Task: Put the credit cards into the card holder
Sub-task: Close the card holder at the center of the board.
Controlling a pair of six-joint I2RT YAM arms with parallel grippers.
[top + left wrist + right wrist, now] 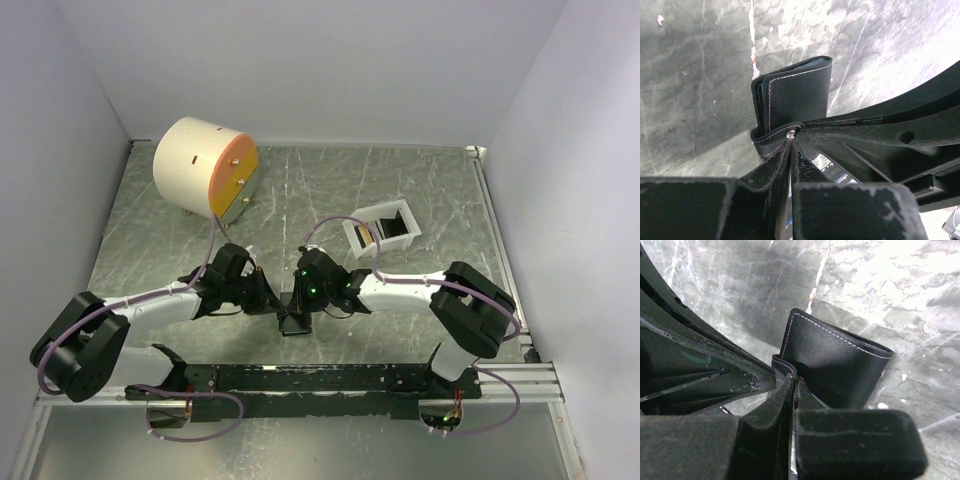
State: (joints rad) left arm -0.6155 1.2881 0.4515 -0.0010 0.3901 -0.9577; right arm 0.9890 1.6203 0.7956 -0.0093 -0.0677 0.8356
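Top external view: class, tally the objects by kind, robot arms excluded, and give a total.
cream cylinder: 1
white tray: 1
black card holder: 1
credit cards in the tray: too small to count
Total: 3, cards aside

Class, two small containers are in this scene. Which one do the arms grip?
The black stitched card holder, pinched by the left gripper and the right gripper. The white open-topped tray stands untouched farther back.
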